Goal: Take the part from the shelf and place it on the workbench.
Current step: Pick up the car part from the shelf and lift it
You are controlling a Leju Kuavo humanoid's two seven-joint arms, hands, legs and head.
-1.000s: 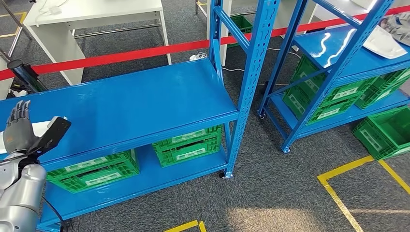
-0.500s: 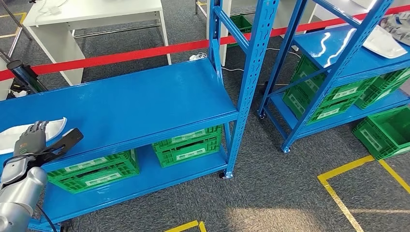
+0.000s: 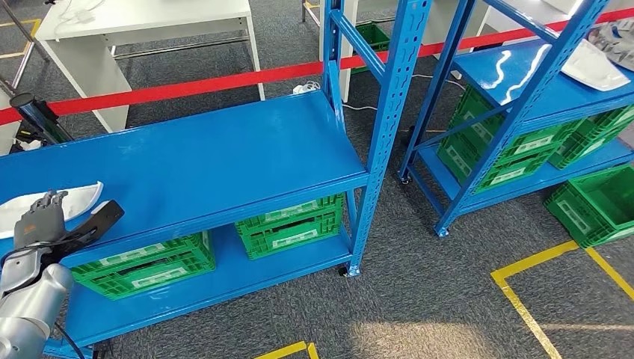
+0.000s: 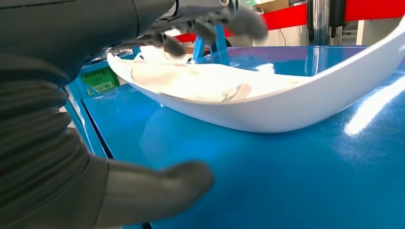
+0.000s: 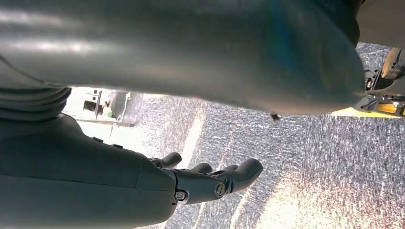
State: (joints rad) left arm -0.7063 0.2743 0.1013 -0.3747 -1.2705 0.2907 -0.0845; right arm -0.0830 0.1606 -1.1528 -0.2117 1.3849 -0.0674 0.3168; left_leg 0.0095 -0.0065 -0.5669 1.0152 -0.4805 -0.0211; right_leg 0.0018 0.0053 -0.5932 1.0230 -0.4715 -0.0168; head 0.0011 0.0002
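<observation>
**A:** Left hand (image 3: 41, 221) is right at the white part (image 3: 45, 203), which lies on the blue shelf (image 3: 224, 161) directly under those dark fingers (image 4: 210, 24). Thumb (image 4: 157, 183) sits low by the shelf's front edge, on the near side of the part.

**B:** Has it got hold?

**A:** Not by my reading. From the wrist, the fingers arch over the part's upturned rim, the thumb is apart from it below, and there's bare blue shelf between. Hand spread, nothing in it. The right hand (image 5: 210, 179) hangs over grey carpet, fingers loosely extended, holding nothing.

**B:** How will that part handle?

**A:** It looks like a thin moulded shell, shallow and curved like a dish, glossy white. I'd guess light and fairly stiff but with some flex at the rim, and slick on that shiny shelf, so it may skate away if nudged. Best hold, I'd say, is the near rim: fingers inside the hollow, thumb under the outer curve.

**B:** Count for me.

**A:** One white part at the left hand. One more white piece (image 3: 594, 67) well off to the hand's right on the second shelf (image 3: 516, 75). Two blue shelves, and I make about ten green crates, four of them (image 3: 291, 224) below the hand's shelf, though those far off are cut by the edge.
</observation>
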